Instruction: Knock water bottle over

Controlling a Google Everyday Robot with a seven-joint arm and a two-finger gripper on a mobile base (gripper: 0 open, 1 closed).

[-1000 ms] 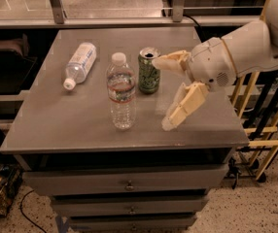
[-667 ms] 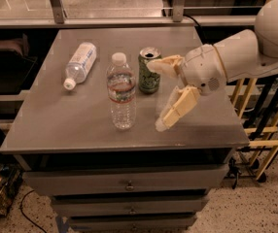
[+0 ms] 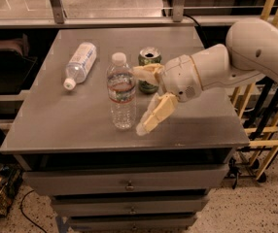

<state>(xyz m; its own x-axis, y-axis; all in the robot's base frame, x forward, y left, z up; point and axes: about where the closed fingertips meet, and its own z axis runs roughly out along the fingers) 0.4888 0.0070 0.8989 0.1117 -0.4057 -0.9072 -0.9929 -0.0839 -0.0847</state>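
Observation:
The water bottle [image 3: 121, 92] stands upright near the middle of the grey table [image 3: 71, 125]. It is clear ribbed plastic with a white cap and a narrow red-and-white label band. My gripper [image 3: 142, 99] is just to its right, open, with one finger [image 3: 147, 72] by the bottle's upper part and the other finger [image 3: 154, 114] low by its base. The fingers are close to the bottle; I cannot tell whether they touch it. The white arm reaches in from the right.
A green can [image 3: 149, 75] stands upright behind the gripper, right of the bottle. A second bottle with a wide white label [image 3: 80, 63] lies on its side at the back left. Drawers sit below the tabletop. Wooden rails stand at the right.
My gripper and arm have moved left, from the table's right side to right beside the water bottle. The bottle still stands upright; the can and the lying bottle have not moved.

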